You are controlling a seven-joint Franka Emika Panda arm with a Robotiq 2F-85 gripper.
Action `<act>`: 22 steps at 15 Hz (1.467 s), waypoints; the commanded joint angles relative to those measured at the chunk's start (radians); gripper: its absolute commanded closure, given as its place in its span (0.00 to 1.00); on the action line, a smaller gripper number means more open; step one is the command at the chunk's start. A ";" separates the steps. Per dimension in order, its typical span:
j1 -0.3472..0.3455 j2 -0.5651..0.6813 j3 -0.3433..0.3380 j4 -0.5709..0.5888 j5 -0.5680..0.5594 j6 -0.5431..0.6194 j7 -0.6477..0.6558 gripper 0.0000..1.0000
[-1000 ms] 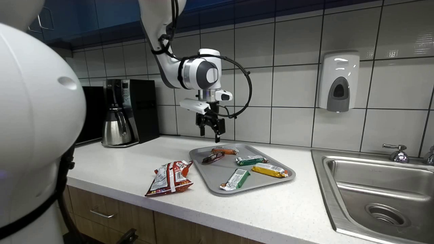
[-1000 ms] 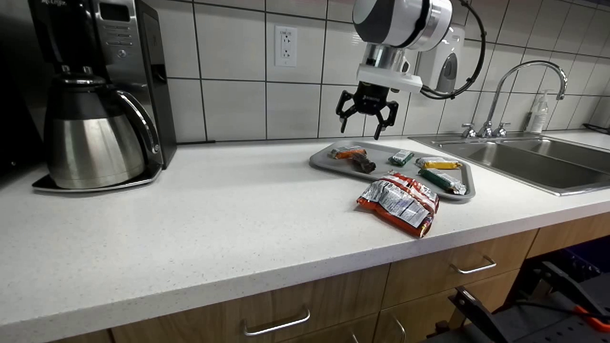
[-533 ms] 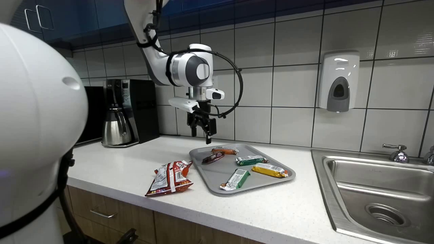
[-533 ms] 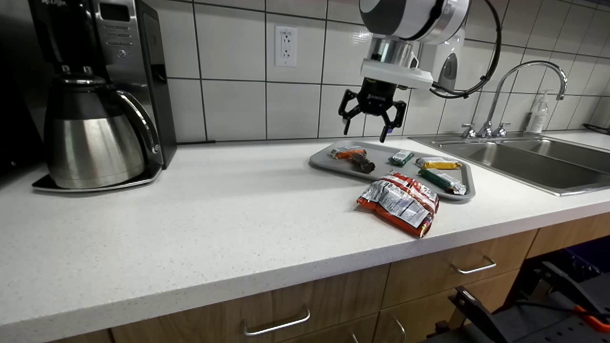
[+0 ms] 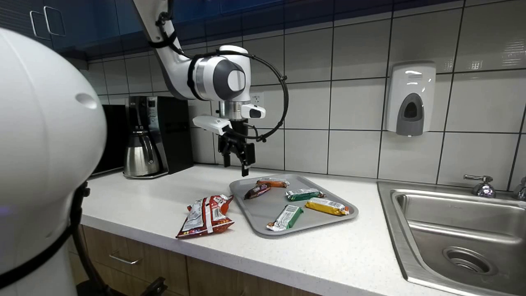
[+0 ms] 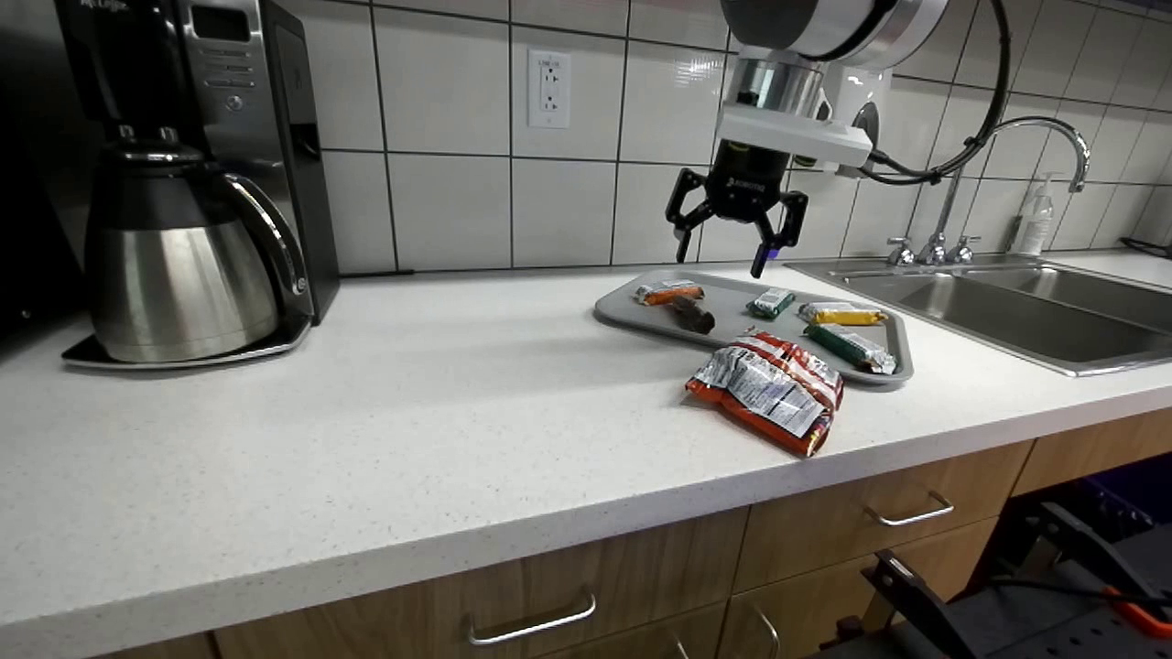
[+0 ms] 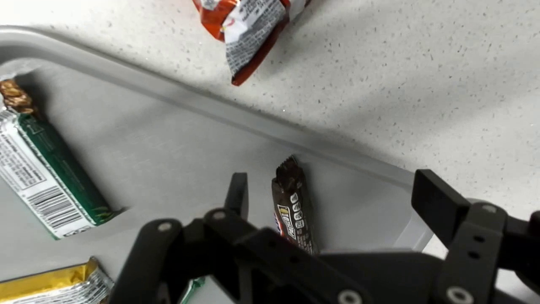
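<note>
Above the gray tray [image 5: 261, 209], the gripper [image 7: 331, 181] hangs with fingers spread wide, nothing held. Below it the brown bar [image 7: 294, 207] lies on the tray, clear of the fingertips; wrist view shows it between them, off-center. Long axis: roughly crosswise to the line joining the fingers. Crimped end points up the wrist picture, tilted slightly left, just inside the tray's rim; opposite end hidden beneath the gripper. In both exterior views that end lies by an orange bar [image 5: 274, 183]; whether they touch cannot be told.

Farther along the tray: green bar [image 5: 304, 194], second green bar [image 5: 286, 218], yellow bar [image 5: 326, 206]. Wrist view crops the second green bar and the yellow bar at left. Beside the tray, on the tabletop [image 6: 366, 439]: red bag [image 6: 765, 389], mostly cut off by the wrist view's top edge.

Beyond: sink [image 5: 400, 230], cropped in both exterior views; coffee maker [image 6: 229, 137], top cut off in an exterior view; soap dispenser [image 5: 415, 72] on the tiled wall [image 5: 357, 102], partly covered by the arm [image 6: 842, 27] in an exterior view.
</note>
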 commanded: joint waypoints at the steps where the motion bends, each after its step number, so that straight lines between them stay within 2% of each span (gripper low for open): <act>1: -0.011 -0.081 0.015 -0.072 -0.001 -0.002 0.023 0.00; 3: -0.014 -0.096 0.016 -0.086 -0.002 -0.013 0.023 0.00; 4: -0.015 -0.044 0.015 -0.047 0.000 -0.003 -0.001 0.00; 22: -0.016 -0.061 0.016 -0.066 0.001 -0.003 -0.001 0.00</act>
